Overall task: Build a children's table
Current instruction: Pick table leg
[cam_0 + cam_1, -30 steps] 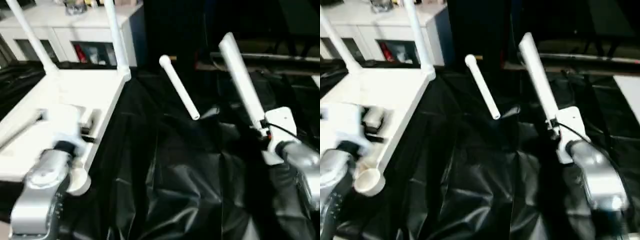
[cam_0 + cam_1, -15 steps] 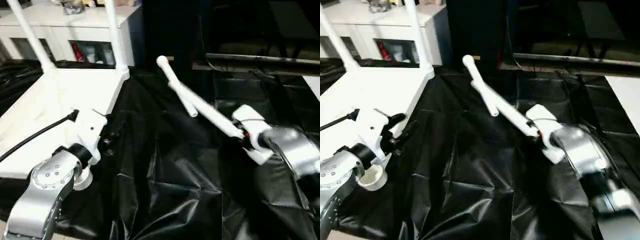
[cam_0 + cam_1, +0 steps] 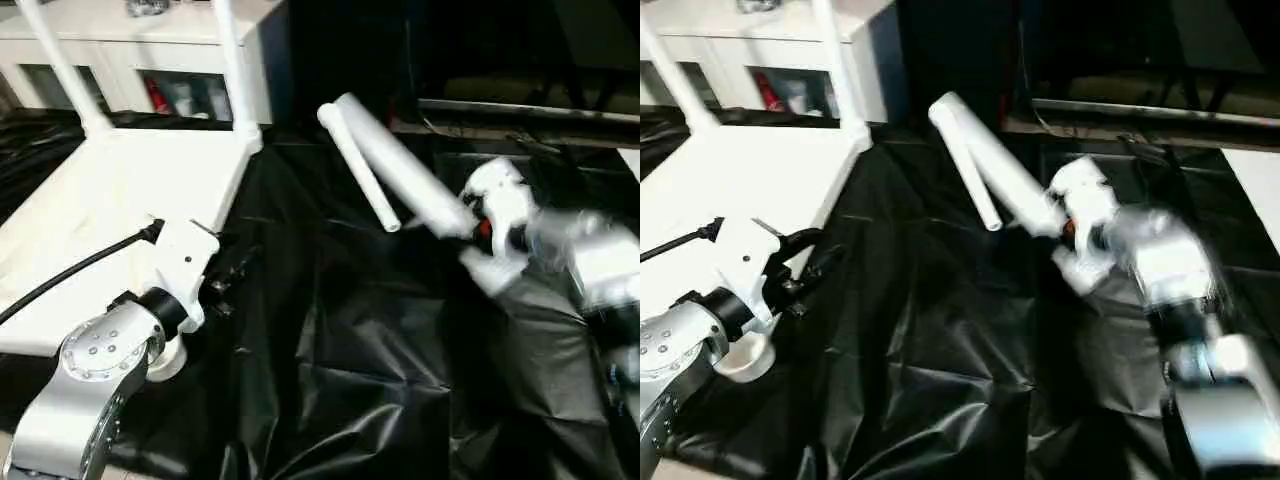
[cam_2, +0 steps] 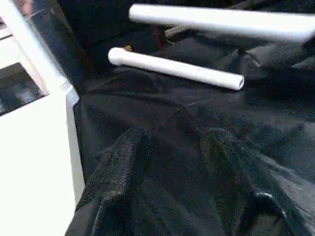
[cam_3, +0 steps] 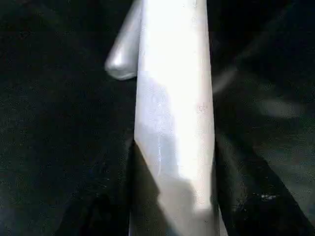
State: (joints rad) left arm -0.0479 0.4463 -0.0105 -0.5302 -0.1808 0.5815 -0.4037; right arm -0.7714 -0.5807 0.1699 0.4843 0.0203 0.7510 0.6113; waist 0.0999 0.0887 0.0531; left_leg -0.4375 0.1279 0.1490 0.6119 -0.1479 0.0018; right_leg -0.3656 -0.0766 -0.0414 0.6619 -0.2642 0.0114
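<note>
Right claw pinches a long white tubular leg; left claw spread beside the upturned white tabletop.

One white leg lies on black sheeting.

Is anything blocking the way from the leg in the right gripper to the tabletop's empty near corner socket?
Nothing visible blocks it. The right gripper holds a leg above the black sheet; the empty corner socket sits beside the left gripper, which could crowd the approach. The spare leg lies aside.
</note>
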